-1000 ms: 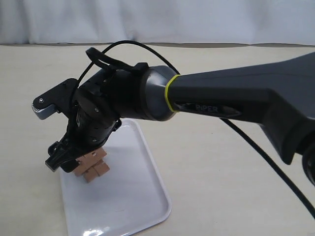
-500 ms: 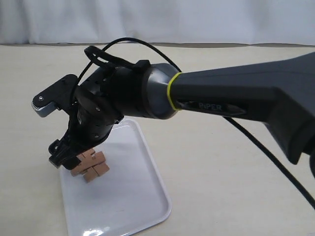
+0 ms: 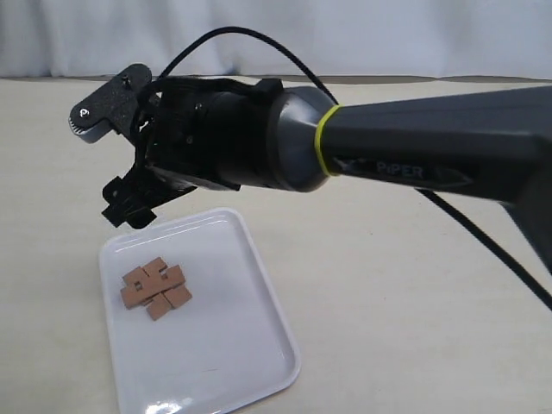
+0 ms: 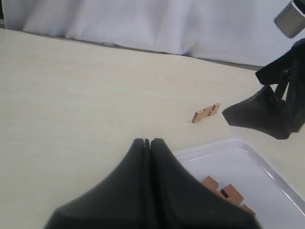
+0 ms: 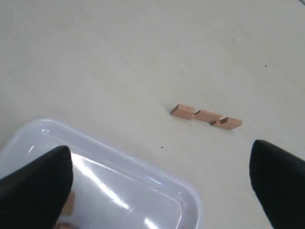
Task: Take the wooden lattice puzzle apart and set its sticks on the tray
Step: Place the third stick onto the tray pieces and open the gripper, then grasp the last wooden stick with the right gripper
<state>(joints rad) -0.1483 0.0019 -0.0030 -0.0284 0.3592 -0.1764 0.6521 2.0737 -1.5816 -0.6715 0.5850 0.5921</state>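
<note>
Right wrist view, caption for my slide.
Open tool frames corner of white glossy plastic tray and one notched reddish-brown wooden stick outside it.

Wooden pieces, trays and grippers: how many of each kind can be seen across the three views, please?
tray: 1
wooden lattice puzzle, lying on the tray: 1
loose stick, on the table outside the tray: 1
grippers: 2, the left gripper and the right gripper
Total: 5

The reddish-brown lattice puzzle (image 3: 155, 289) lies flat on the white tray (image 3: 233, 345); one notched stick (image 5: 206, 117) lies off it.
</note>
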